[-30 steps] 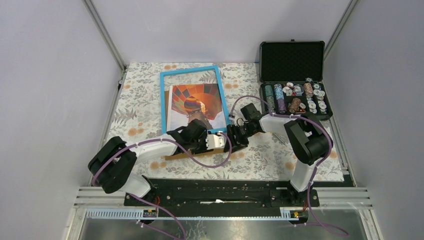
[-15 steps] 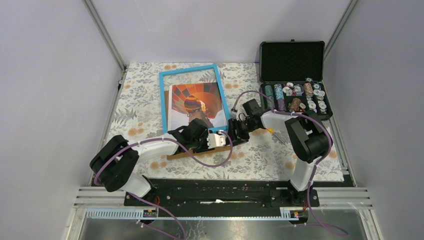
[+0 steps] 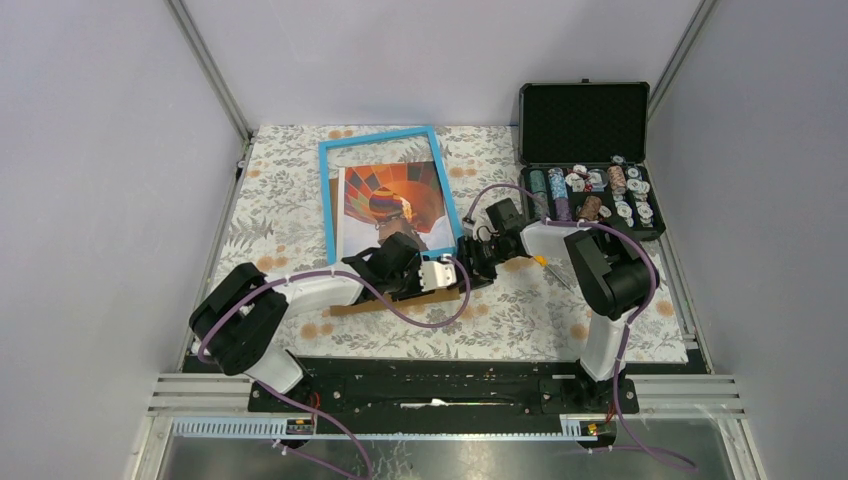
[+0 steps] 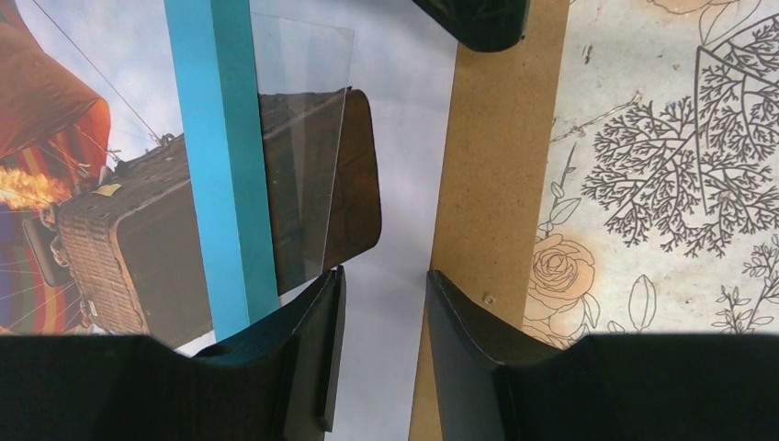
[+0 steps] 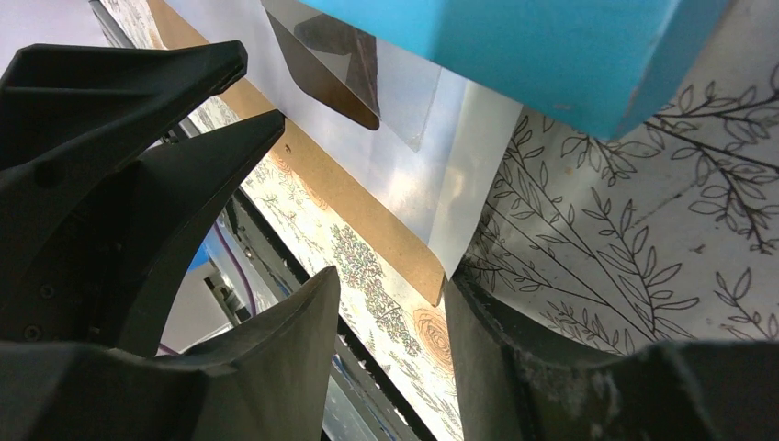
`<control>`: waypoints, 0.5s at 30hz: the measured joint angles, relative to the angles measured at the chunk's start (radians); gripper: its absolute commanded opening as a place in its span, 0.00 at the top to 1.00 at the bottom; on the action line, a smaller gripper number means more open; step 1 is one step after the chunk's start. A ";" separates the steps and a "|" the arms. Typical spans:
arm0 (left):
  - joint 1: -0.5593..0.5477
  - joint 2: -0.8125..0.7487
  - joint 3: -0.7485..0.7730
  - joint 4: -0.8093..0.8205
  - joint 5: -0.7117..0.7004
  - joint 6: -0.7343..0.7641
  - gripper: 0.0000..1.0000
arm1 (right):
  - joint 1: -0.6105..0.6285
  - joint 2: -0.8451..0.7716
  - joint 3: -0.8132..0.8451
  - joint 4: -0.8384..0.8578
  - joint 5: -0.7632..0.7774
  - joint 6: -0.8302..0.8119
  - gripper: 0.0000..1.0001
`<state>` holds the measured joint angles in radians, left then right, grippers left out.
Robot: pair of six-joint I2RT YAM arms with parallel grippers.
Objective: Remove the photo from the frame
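Picture frame on the counter, arms at work: we see the frame [image 3: 326, 205] lying flat on a flower-patterned counter [image 3: 540, 305]. Its long axis runs away from the arms, the far end leaning slightly left. The photo [image 3: 392, 200] lies inside along the same axis, the balloon's crown toward the far wall and its basket toward the arms. It fills only the near part of the opening.

From the left wrist we see its printed bottom part poking out past the frame's near blue bar. This part lies over a brown board [image 3: 385, 305] that sticks out nearer still, and a clear pane [image 4: 299, 156] also juts past the bar.

The left pincer [image 4: 384, 276] is spread, one finger by the bar, the other over the board, with the photo's pale bottom part between them. The right pincer [image 5: 390, 294] is spread too, beside the frame's near right corner, with the corner of board and photo in its gap, not squeezed.

An open black case [image 3: 585, 120] of chips [image 3: 590, 195] stands far right. We find the chip markings too small to read.
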<state>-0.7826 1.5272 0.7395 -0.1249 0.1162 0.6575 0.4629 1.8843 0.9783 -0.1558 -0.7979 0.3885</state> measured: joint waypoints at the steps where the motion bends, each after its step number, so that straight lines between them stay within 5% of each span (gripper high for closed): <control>1: 0.000 0.002 0.001 0.002 0.000 -0.001 0.57 | 0.000 0.001 0.000 0.001 0.002 0.000 0.55; 15: -0.002 0.006 0.001 0.015 0.003 -0.001 0.57 | -0.015 0.013 0.027 0.003 0.079 -0.014 0.62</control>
<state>-0.7841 1.5330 0.7403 -0.1097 0.1188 0.6567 0.4477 1.8977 1.0050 -0.1532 -0.7185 0.3740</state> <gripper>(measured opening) 0.429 0.384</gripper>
